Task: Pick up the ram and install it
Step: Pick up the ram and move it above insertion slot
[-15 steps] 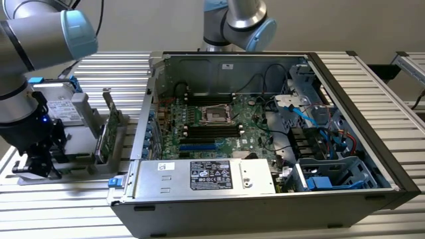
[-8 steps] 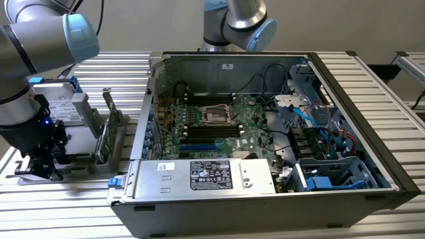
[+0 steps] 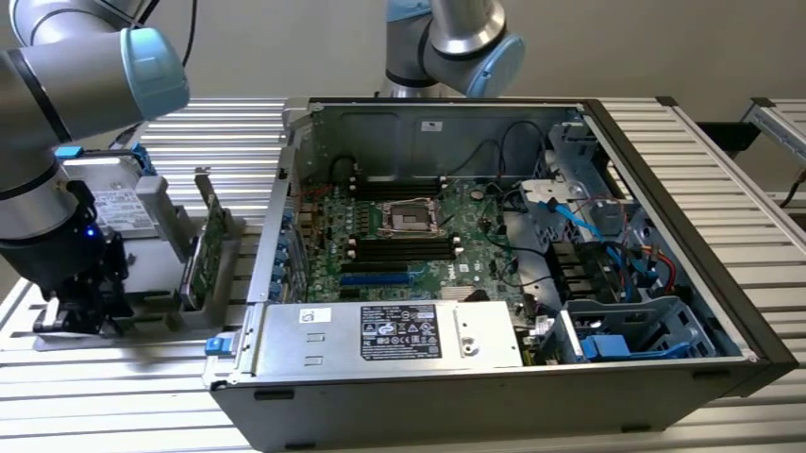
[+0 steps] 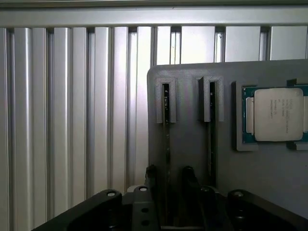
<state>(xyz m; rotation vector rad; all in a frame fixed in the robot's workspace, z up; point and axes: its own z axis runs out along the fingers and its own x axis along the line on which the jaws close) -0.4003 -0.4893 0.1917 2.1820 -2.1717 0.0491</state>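
Tool [image 4: 169,172] jaws apart, straddling ram [image 4: 166,103] standing on edge in grey holder [image 4: 187,144].

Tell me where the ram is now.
In the wrist view, the ram stands on edge in the grey holder's slot, between the fingers of the gripper; the holder sits on the exterior view's left of the computer case.

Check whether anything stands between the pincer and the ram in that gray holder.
Nothing visible does. The open pincer straddles the ram, its fingers either side of it, where it stands on edge in the gray holder. A second stick stands in the neighbouring slot.
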